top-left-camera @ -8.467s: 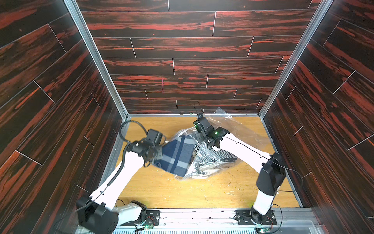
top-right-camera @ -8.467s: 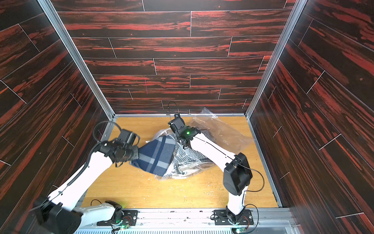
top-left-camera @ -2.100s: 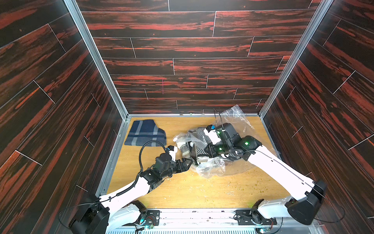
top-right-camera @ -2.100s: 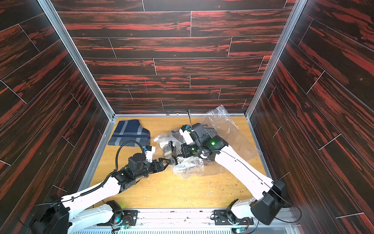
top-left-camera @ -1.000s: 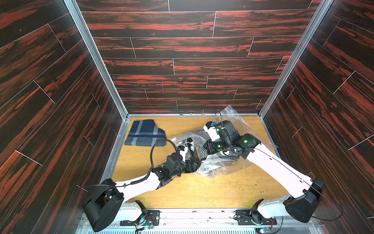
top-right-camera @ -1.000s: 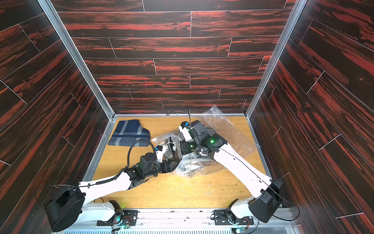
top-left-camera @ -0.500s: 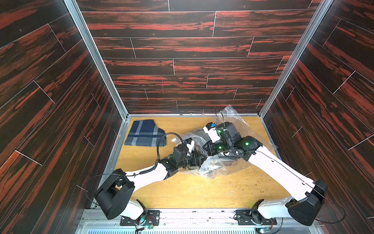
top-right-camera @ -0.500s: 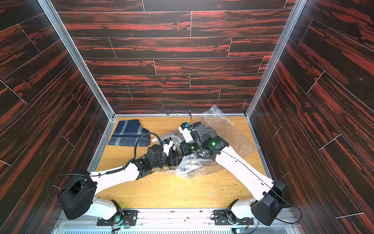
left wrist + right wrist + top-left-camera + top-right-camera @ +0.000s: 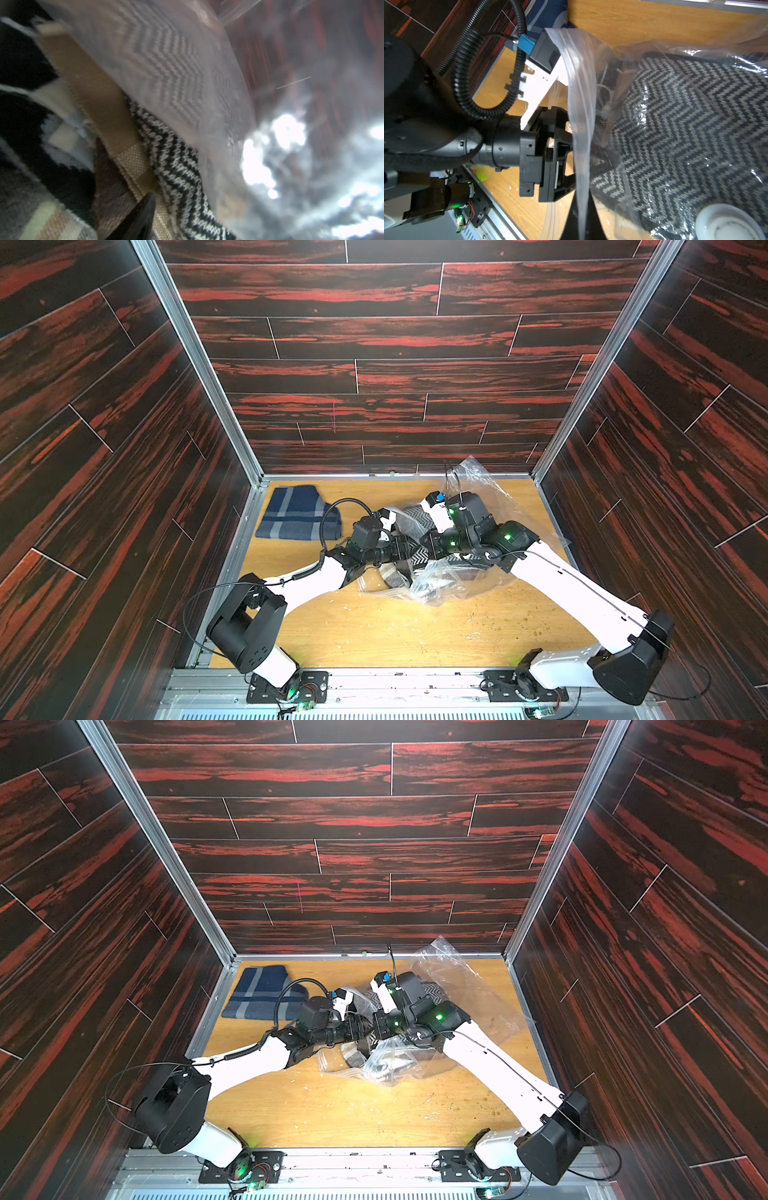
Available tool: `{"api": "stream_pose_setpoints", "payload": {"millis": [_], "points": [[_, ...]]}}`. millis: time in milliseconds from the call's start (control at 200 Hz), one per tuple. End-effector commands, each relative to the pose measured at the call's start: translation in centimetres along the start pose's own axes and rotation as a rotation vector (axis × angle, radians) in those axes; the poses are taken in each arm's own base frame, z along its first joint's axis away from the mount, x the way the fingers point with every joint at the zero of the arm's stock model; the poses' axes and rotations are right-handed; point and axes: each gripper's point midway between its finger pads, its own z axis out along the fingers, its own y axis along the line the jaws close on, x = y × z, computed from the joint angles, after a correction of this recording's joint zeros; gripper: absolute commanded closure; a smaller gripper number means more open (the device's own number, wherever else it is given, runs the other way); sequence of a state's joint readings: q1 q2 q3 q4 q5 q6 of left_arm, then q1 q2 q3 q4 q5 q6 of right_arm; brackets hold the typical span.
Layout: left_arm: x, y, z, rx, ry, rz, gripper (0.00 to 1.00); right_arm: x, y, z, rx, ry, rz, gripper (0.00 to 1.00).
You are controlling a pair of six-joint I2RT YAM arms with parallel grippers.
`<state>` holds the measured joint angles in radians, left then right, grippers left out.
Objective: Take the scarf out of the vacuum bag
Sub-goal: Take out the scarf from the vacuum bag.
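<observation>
Crosswise lies the vacuum bag (image 9: 446,583), mouth leftward; right hand (image 9: 580,218) pinches its edge; left hand (image 9: 401,549) spread.

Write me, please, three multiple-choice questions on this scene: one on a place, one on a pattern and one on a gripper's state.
1. Where does the blue plaid scarf lie?
A. On the table, outside the vacuum bag, near the far left corner
B. Inside the bag
C. In a gripper

2. What pattern has the knit scarf seen through the bag?
A. Plain green
B. Red dots
C. Black-and-white zigzag

3. What is the right gripper doing?
A. Hanging open above the table
B. Shut on the bag's zip edge
C. Holding the blue scarf

Answers:
1 A: both top views show it folded on the wood, apart from the bag.
2 C: the right wrist view shows the zigzag knit under the clear plastic.
3 B: in the right wrist view its fingers pinch the zip strip between them.
</observation>
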<state>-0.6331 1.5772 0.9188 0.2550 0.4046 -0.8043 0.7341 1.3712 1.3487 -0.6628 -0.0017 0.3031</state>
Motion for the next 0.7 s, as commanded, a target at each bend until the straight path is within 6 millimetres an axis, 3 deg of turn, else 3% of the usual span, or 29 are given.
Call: {"api": "stream_pose_setpoints", "payload": {"millis": [0,391,691], "points": [[-0.7,-0.6,0.4,0.025,0.0,0.009,0.31,-1.0,0.1,-1.0,-0.01,-0.045,0.022,1.0],[-0.9,0.2,1.9,-0.001,0.021,0.01,0.33,-1.4,-0.1,-0.9,-0.011,-0.052,0.028,1.0],[-0.5,0.8,2.9,-0.015,0.058,-0.001,0.48,-2.0,-1.4,-1.1,0.023,-0.084,0.061,1.0]]}}
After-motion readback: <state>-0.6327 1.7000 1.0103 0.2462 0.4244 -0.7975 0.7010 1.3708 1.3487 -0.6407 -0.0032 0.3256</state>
